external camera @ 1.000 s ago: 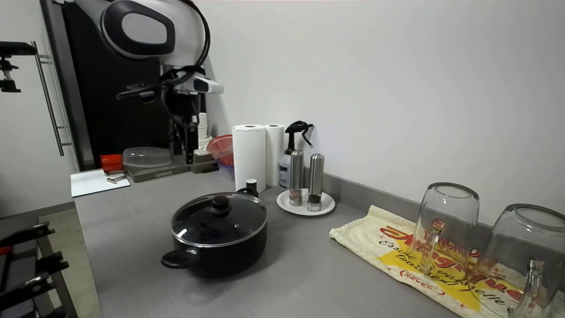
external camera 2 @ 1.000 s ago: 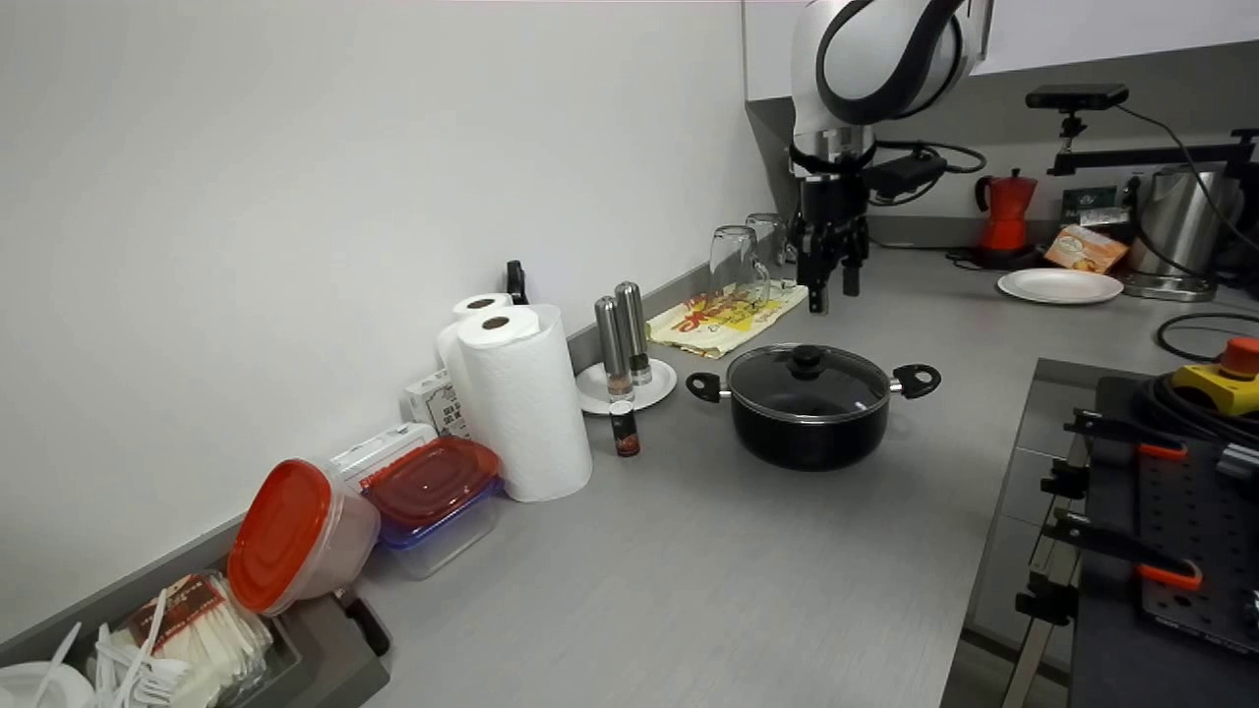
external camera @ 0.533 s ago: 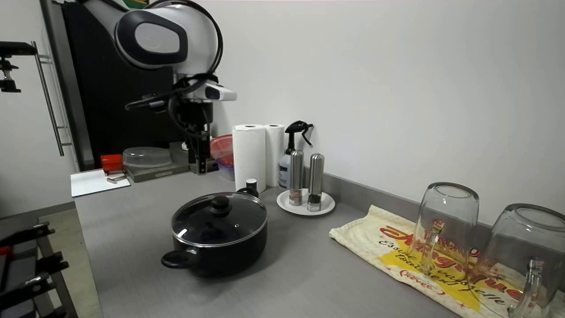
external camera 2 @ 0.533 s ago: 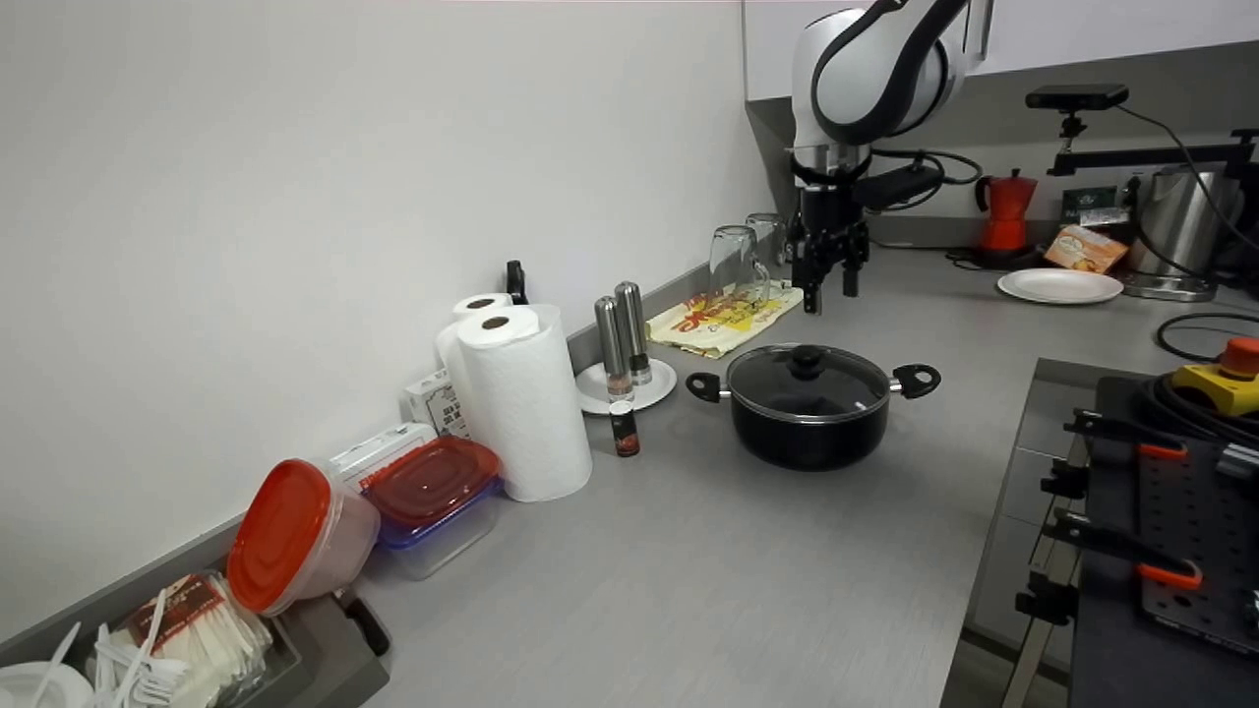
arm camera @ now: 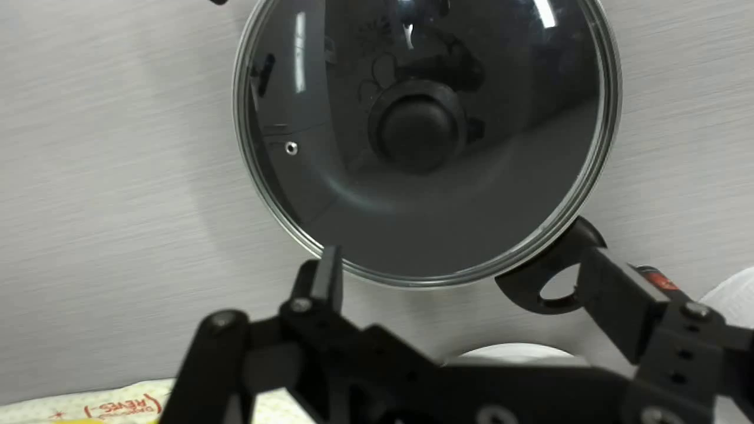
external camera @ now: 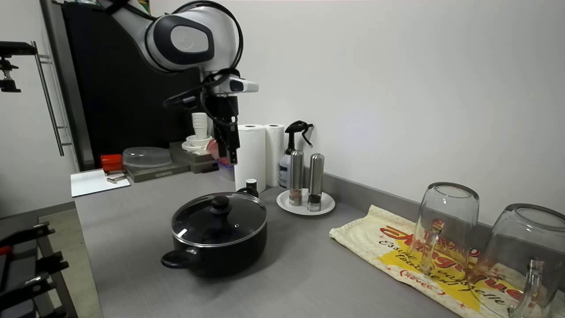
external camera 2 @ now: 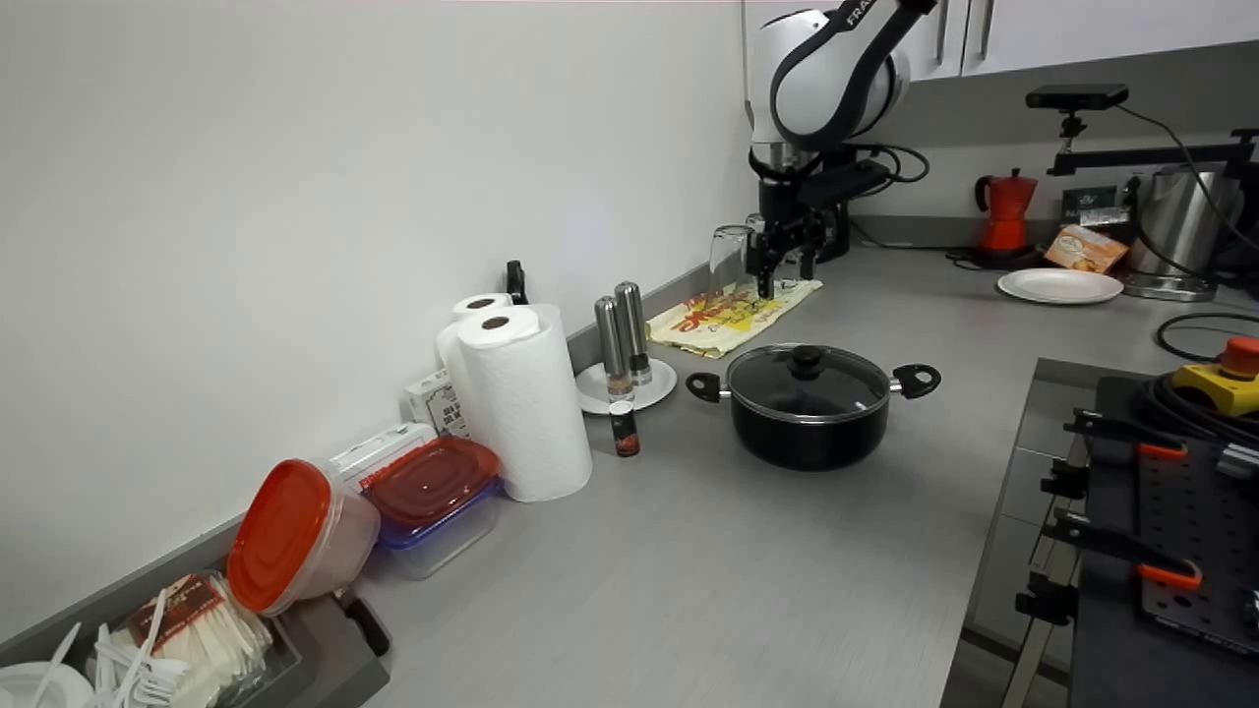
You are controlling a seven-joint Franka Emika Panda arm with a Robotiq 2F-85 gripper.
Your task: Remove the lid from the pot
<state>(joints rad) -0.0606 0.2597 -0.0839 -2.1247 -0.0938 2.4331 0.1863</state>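
Fingers [arm camera: 621, 301] spread in midair, height hard to judge | lid [external camera: 220, 226] on pot [external camera: 229, 258] | 2 mugs [external camera: 448, 212] on cloth [external camera: 377, 236]

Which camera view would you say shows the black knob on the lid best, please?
The wrist view: it shows the black knob largest and whole, from above, uncovered by the open claw. Both exterior views show it smaller and at a slant, yet reveal how it stands up from the lid.
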